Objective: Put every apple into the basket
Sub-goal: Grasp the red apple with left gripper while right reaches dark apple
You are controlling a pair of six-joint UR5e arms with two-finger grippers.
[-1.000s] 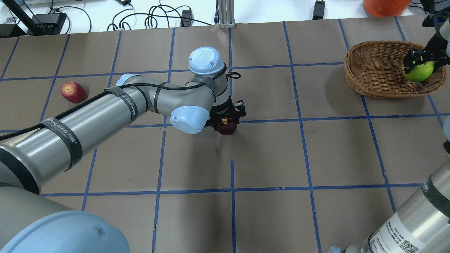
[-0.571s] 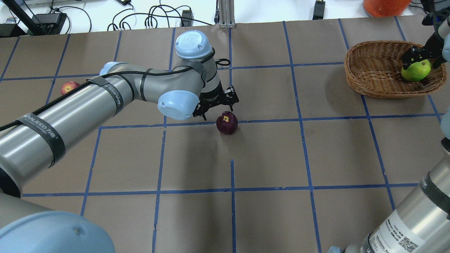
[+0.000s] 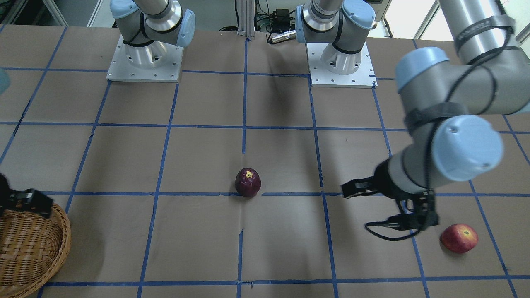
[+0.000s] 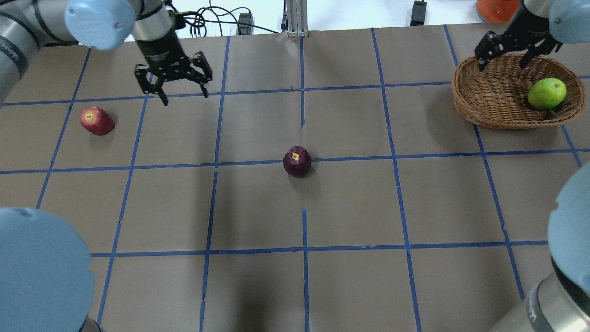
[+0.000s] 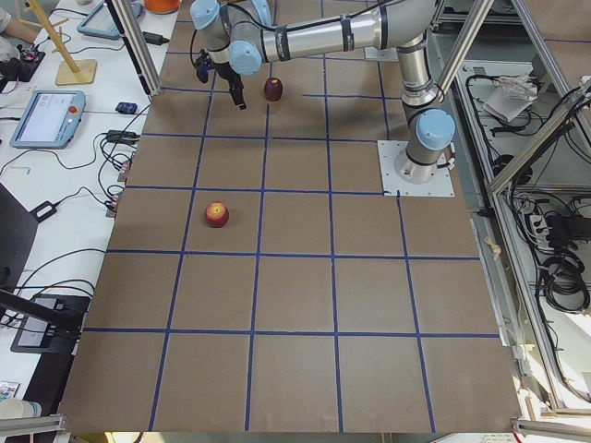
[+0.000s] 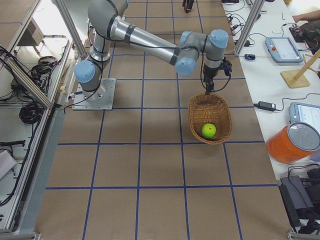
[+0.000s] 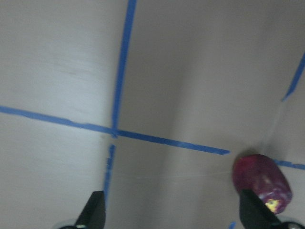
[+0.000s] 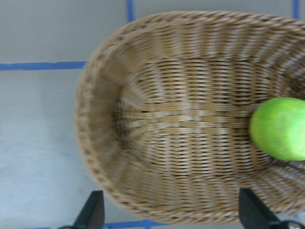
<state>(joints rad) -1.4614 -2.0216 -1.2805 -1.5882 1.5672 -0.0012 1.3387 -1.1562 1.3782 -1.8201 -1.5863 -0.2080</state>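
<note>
In the basket (image 4: 488, 97) lies an apple (image 4: 546, 93), seemingly loose.

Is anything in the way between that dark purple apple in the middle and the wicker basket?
Nothing visible does. Only bare brown table with blue tape lines lies between the purple apple and the basket. The green apple lies inside the basket, at its end away from the purple one.

Left gripper (image 4: 185, 94), empty, is swinging off the maroon apple (image 4: 297, 161) toward the far-left squares. Right gripper (image 4: 504, 57) is lifting clear, jaws apart, leaving the green apple (image 4: 546, 93) lying loose in the basket (image 4: 461, 101).
</note>
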